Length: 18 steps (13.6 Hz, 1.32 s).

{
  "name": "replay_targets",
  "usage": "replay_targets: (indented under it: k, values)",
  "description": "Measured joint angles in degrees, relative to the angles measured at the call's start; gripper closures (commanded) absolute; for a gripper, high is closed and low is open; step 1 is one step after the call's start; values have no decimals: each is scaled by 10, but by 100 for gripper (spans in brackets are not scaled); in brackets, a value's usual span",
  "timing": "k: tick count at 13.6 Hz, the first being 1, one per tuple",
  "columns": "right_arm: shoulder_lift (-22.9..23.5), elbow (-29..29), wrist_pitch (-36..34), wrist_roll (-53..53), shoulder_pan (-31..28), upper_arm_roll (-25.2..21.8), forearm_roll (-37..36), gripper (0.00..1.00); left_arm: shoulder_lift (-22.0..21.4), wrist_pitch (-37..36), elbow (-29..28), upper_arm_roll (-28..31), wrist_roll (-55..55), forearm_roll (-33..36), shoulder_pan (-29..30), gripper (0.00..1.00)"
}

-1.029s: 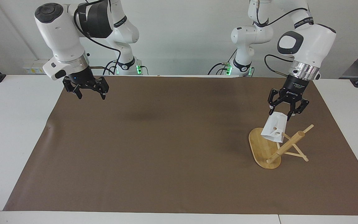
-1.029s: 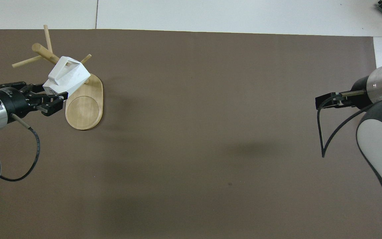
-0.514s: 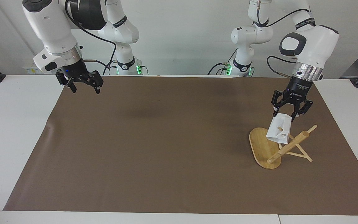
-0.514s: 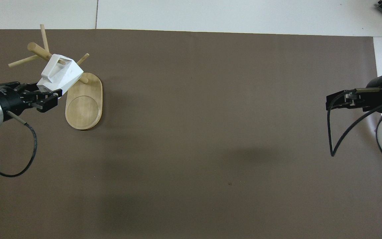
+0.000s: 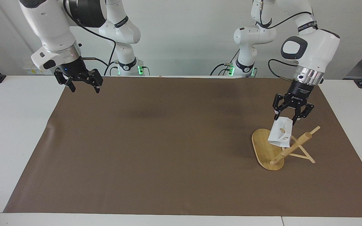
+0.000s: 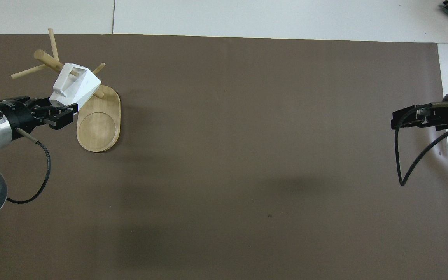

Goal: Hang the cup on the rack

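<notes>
Left hand point(image 5: 286, 120) of mine is clenched on the cup point(image 5: 281, 135), pinching its upper edge from above while it hangs directly under my fingertips. Below my hand the white faceted cup is tilted, with its blocky handle turned toward the rack point(image 5: 276, 149), and in the overhead view one thin peg shows inside the handle's opening. Whether the cup's weight already rests on that peg I cannot tell. Just under and beside my hand the rack stands upright: its thick post rises straight up from the oval base, and the thin pegs cross near the post's upper end. The oval base lies on the brown mat point(image 5: 168, 150), which covers the white surface point(image 5: 14, 131) at the left arm's end.

Right hand point(image 5: 82, 85) of mine waits, released with its fingers spread, up in the air over the mat's corner at the right arm's end, well apart from the cup and the rack
</notes>
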Motion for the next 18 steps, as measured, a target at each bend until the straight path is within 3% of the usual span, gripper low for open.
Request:
replay_targets:
  k: [3, 4, 7, 9, 11, 18]
  values:
    - [0, 2, -6, -25, 0, -12, 0, 0, 0, 0, 0, -1, -3, 0, 0, 96]
    - [0, 3, -8, -30, -1, -17, 0, 0, 0, 0, 0, -1, -3, 0, 0, 84]
    - [0, 4, -8, -32, -1, -21, 0, 0, 0, 1, 0, -1, -3, 0, 0, 67]
    - [-1, 4, -8, -32, -1, -25, 0, 0, 0, 1, 0, -1, -3, 0, 0, 47]
    - [-1, 5, -8, -32, -1, -26, 0, 0, 0, 1, 0, -1, -3, 0, 0, 0]
    - [-1, 5, -8, -32, -1, -41, 0, 0, 0, 4, 1, 0, -3, 0, 0, 0]
